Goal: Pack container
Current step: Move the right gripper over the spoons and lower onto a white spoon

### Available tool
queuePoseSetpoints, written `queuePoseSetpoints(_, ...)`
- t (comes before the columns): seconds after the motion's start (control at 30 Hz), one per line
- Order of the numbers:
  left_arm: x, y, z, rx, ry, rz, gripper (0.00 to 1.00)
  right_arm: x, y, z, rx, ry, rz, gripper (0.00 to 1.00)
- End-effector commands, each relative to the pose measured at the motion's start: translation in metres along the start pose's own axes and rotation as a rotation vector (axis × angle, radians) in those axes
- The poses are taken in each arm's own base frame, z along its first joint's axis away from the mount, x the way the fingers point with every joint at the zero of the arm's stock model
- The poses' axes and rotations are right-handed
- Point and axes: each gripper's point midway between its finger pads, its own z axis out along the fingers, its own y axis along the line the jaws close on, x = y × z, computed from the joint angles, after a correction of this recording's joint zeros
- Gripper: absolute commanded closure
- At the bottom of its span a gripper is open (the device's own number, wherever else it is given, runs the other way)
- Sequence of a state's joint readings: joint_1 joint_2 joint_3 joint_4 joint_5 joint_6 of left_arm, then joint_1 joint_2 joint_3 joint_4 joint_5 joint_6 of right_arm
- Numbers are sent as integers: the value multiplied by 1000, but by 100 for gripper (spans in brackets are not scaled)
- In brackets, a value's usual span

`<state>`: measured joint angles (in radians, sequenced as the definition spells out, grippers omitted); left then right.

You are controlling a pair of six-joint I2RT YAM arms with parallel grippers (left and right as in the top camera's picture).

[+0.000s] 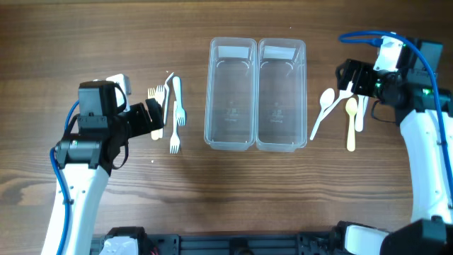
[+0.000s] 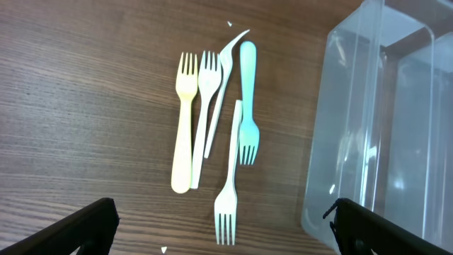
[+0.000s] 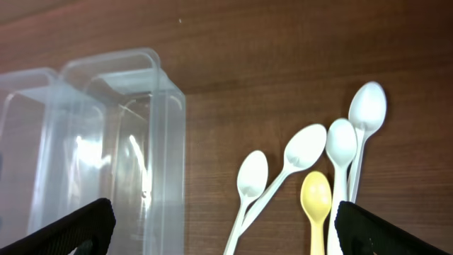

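Both of your pincers stand wide open and hold nothing. The left pincer hangs over the forks, and the right pincer hangs high above the spoons. The container lies between the two, off each pincer's inner finger, with both bins bare, so by the look of it no packing has been done yet.

Watch the forks first. They lie in a tight bunch under your left pincer and some cross one another. Closing on one is likely to catch or drag its neighbour, or to flick a loose one away. The spoons under your right pincer fan out with touching handles and carry the same risk. All of this cutlery is thin and lies flat, so a shallow pinch may slip off.

The container looks light, and its near wall sits close beside each pincer. A careless swing inward could shove it.

The tabletop is flat wood grain. There is little room between cutlery and container, and plenty of open room on each pincer's outer side.
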<state>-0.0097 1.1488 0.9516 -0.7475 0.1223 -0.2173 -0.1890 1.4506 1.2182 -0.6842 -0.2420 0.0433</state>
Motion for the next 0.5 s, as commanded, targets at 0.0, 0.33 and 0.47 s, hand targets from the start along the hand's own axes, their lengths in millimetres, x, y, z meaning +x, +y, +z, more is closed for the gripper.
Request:
queuePoseSetpoints(0.0,-6,-2,-2,12,-4,25,0,-3,2,5,-16,8,20,0)
queuePoseSetpoints(0.33,-5,-2,-2,11,-2,25,0,56,-23,67,62,273,248,12)
queuePoseSetpoints(0.47,-5,-2,-2,11,-2,24,0,75,-29,88,76,348,285,25)
